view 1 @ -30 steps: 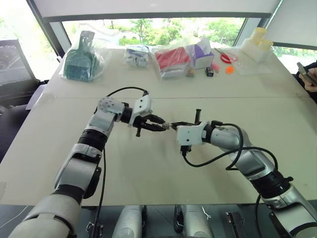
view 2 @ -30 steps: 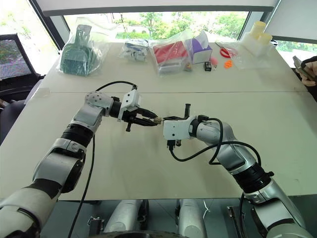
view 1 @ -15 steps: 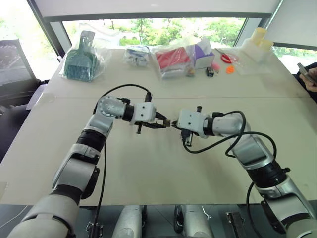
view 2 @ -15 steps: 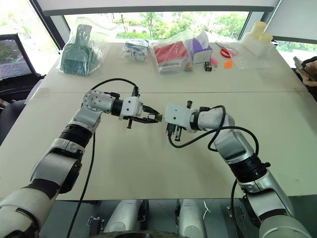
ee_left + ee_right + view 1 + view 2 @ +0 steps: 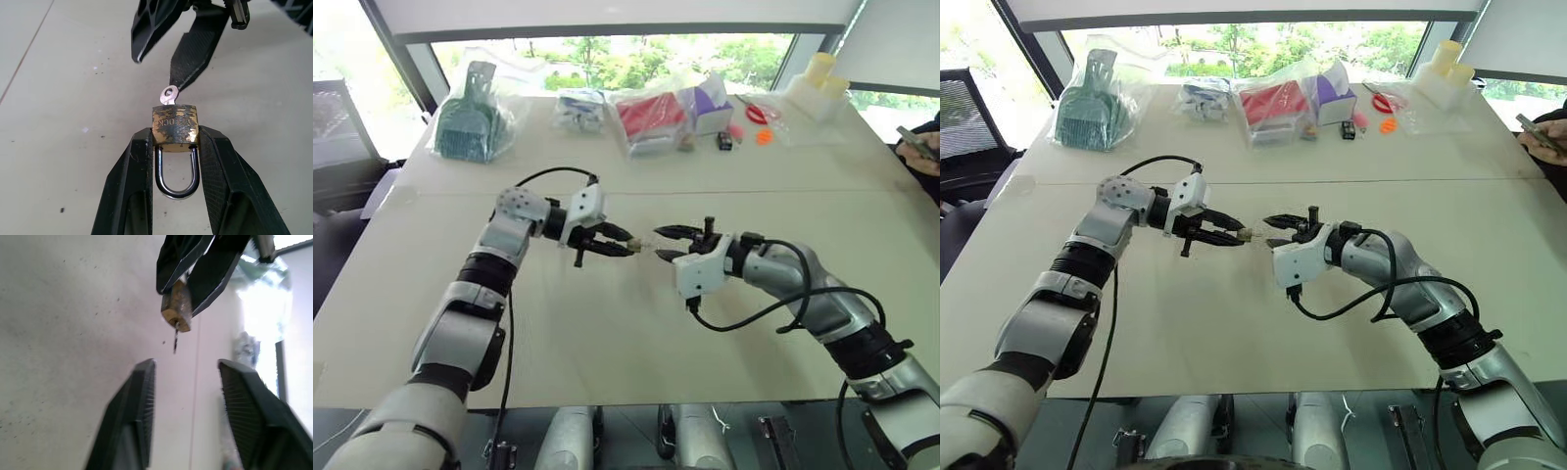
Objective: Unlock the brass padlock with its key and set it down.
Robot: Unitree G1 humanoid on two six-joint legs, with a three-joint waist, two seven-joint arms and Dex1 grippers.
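pale table [image 5: 607,333] with a seam across it, set before a wide window [image 5: 607,59] with green trees outside. along the far edge: a green dustpan in a clear bag [image 5: 470,122], a red item in plastic [image 5: 653,117], a purple-and-white box [image 5: 713,106], red-handled scissors [image 5: 759,114], small orange and pink items [image 5: 765,137], pale yellow cylinders [image 5: 822,73]. a person's hand with a phone [image 5: 918,149] at the right edge.

my left end effector [image 5: 625,243] is clamped on the brass padlock [image 5: 175,126], held above the table near its middle: fingers [image 5: 132,186] press the two sides of the brass body, silvery shackle [image 5: 177,174] between them, pointing back toward my wrist. the key [image 5: 168,94] sticks out of the body's far end.

my right end effector [image 5: 670,243] faces the lock, fingers partly open, holding nothing; key just beyond its tips, not touching as far as i can tell.

change vs one second ago: the right end effector was then closed at the key end of the lock; now it has opened and sits slightly back. left grip on the padlock unchanged. table items unmoved.
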